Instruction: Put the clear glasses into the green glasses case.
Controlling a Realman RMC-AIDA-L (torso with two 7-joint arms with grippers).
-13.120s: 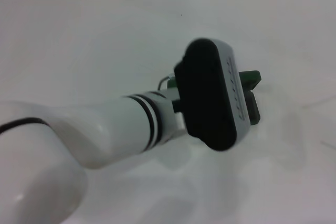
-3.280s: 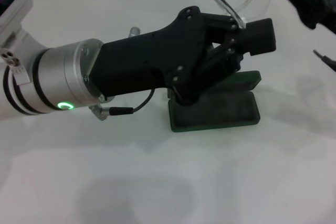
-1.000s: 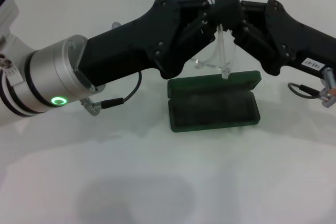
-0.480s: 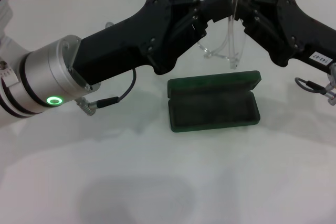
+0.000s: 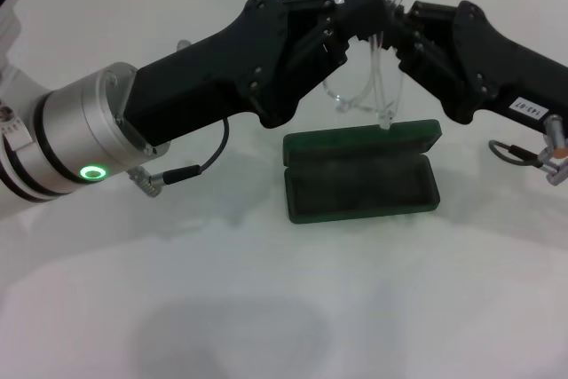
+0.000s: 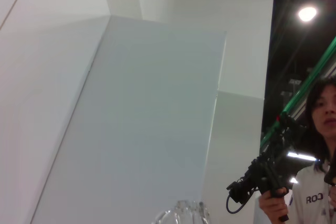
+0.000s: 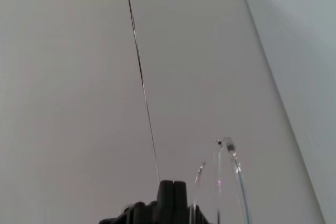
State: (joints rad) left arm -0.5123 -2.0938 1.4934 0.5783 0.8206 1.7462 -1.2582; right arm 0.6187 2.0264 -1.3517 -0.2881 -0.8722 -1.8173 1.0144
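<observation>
gripping the clear glasses (image 5: pixel 377 51), left pincer (image 5: pixel 362 8) only, above green glasses case (image 5: pixel 362 171).

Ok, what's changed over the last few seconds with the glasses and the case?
The right gripper has come in from the right and met the left gripper above the green glasses case. Only the left one now grips the clear glasses, which have turned to hang with the temple tips down, just over the case's raised lid. In the last half second they dropped slightly lower. The case stayed open in the same spot on the table.

Two black grippers on silver-and-white arms
The left gripper (image 5: pixel 359 8) follows a silver cuff with green ring light; the right gripper (image 5: pixel 399 28) bears a white label.
</observation>
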